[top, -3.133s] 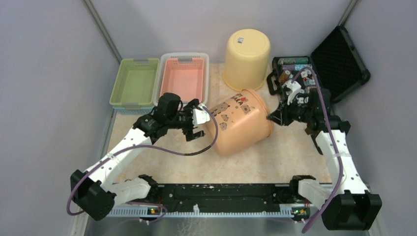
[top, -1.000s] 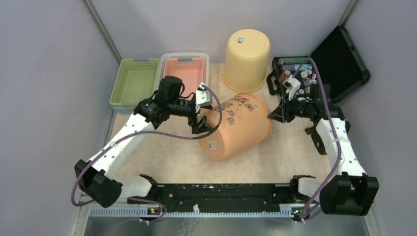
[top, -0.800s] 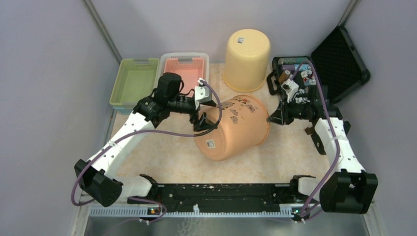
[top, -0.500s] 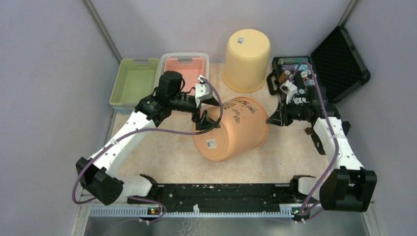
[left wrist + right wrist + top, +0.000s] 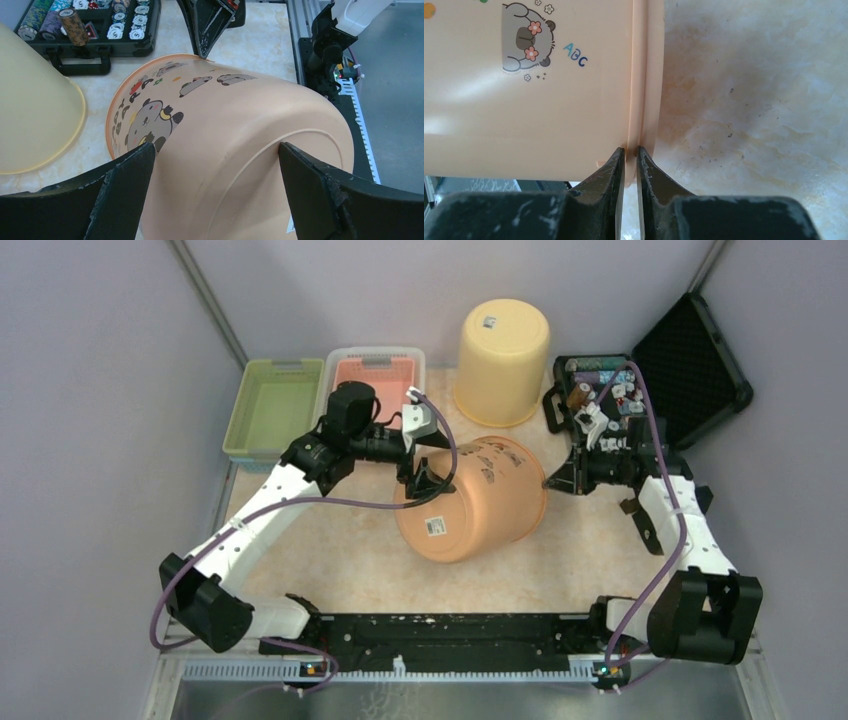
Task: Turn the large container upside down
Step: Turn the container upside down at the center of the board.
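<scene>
The large container (image 5: pixel 480 505) is a peach bucket with cartoon bears. It lies tilted on its side at mid-table, its labelled base facing front-left and its mouth facing back-right. My left gripper (image 5: pixel 432 465) is open, its jaws spread wide over the bucket's wall (image 5: pixel 225 130) near the base, and its fingertips (image 5: pixel 142 160) rest on the wall. My right gripper (image 5: pixel 550 480) is shut on the bucket's rim (image 5: pixel 646 75), which sits pinched between the two jaws in the right wrist view (image 5: pixel 630 149). The bucket's inside is hidden.
A yellow bucket (image 5: pixel 500 360) stands upside down behind the peach one. A green basket (image 5: pixel 272 405) and a pink basket (image 5: pixel 372 395) sit at the back left. An open black case of poker chips (image 5: pixel 610 390) lies at the back right. The black rail (image 5: pixel 450 630) runs along the front.
The bucket has tipped further, and its base has come up into view. My left gripper has moved right and up over the wall. The right jaws have tightened on the rim.
</scene>
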